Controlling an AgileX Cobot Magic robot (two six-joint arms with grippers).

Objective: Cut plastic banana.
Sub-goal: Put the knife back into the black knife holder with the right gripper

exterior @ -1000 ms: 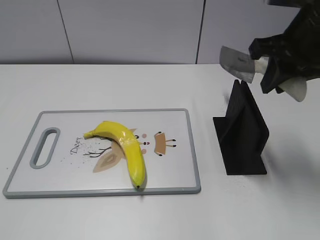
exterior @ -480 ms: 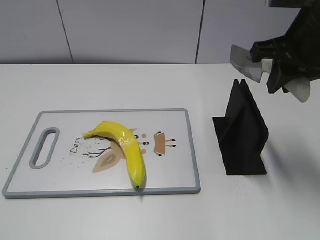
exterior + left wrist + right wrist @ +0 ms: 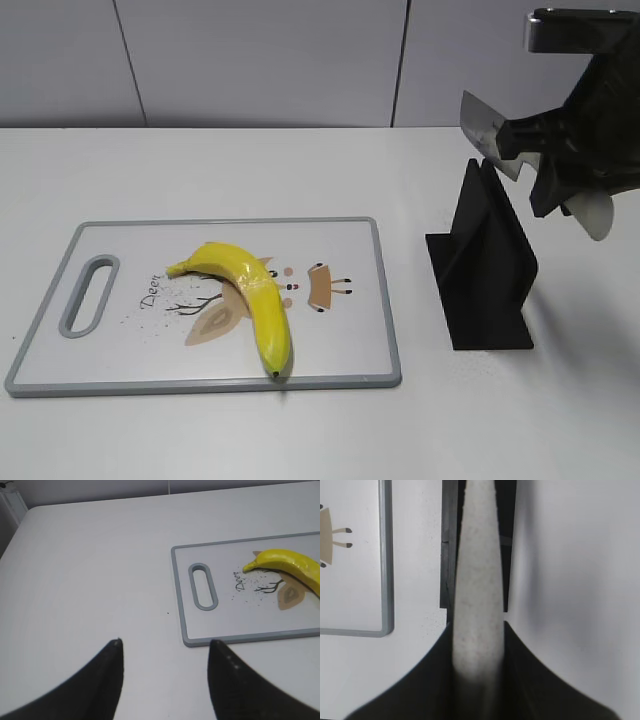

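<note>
The plastic banana (image 3: 250, 290) lies glossy yellow and curved on the cutting board (image 3: 130, 345), dark tip toward the front edge. It also shows in the left wrist view (image 3: 295, 565) at the right. My right gripper (image 3: 545, 150) is shut on a knife with a grey blade (image 3: 487, 130) and holds it just above the top of the black knife stand (image 3: 485, 260). In the right wrist view the pale knife handle (image 3: 477, 580) sits between the jaws (image 3: 477, 625). My left gripper (image 3: 165, 642) is open and empty over bare table, left of the board (image 3: 185, 610).
The black stand also shows under the knife in the right wrist view (image 3: 449, 555), and the board's corner (image 3: 385, 605) lies to its left. The white table (image 3: 300, 170) runs back to a grey wall. The left arm is out of the exterior view.
My right gripper has carried the knife to the right and slightly down, closer to the top of the black stand. The banana and board have not moved.
</note>
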